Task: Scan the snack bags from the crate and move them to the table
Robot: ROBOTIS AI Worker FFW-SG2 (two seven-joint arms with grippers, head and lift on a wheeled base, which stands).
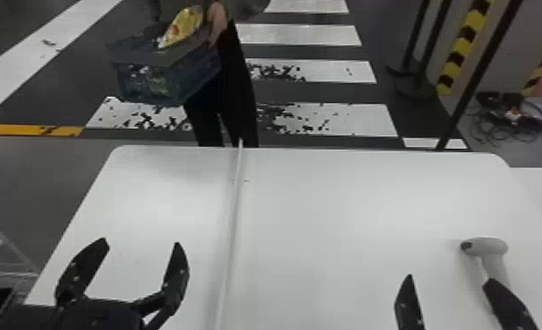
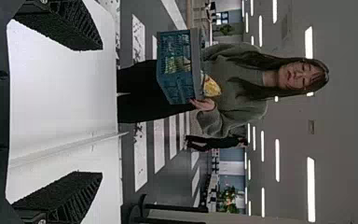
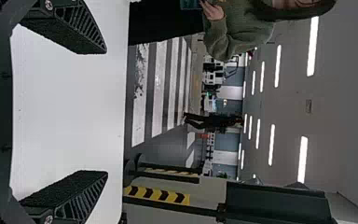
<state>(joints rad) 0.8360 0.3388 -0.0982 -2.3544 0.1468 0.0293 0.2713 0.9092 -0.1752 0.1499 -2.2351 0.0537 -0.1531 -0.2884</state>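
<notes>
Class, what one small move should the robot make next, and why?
Probably ease the right tool toward the scanner. The tool is open and empty, the scanner lies on the table close by, and a person holds the crate beyond the table's far edge, so readying the scanner seems sensible.

Ceiling (image 2: 345, 116) dim grey, strip lights (image 2: 311, 189) bright white. Soft glare on white table (image 1: 327, 197), faint soft shadow beside scanner (image 1: 487, 246).

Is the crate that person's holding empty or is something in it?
Not empty: a yellow snack bag sticks up above the rim of the crate. How full, I can't tell.
</notes>
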